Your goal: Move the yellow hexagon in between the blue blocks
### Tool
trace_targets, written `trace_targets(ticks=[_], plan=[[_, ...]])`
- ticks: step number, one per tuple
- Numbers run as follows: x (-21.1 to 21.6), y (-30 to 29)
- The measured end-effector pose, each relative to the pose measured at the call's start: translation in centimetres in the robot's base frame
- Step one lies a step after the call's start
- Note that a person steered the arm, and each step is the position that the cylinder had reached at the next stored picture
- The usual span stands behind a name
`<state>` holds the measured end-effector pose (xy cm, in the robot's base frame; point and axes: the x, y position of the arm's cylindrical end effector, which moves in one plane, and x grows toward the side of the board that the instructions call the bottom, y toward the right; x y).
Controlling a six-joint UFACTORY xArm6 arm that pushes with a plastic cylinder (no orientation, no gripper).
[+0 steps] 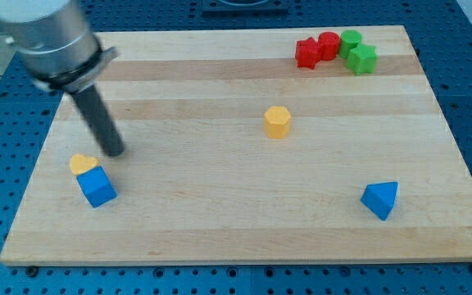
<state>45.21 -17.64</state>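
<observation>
Bright, even lighting from overhead. Soft, short shadows under blocks on the wooden board [220, 205]. Motion blur on the arm housing [52, 37] above my tip [115, 152]. Sharp focus elsewhere; no glare, slight perspective tapering toward the view's top.

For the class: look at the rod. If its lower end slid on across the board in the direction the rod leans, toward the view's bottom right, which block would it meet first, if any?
Probably none. My tip sits just above and right of the small yellow block and blue cube. That line passes right of both and well left of the blue triangular block, though depth is uncertain.
</observation>
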Motion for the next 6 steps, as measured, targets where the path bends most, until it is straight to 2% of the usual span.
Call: trace_targets(ticks=[1, 2, 3, 5, 6], plan=[[-3.9, 6.6], [-5.7, 17.3], [-5.2, 26.7], [1.5, 27.2], [5.1, 24.9]])
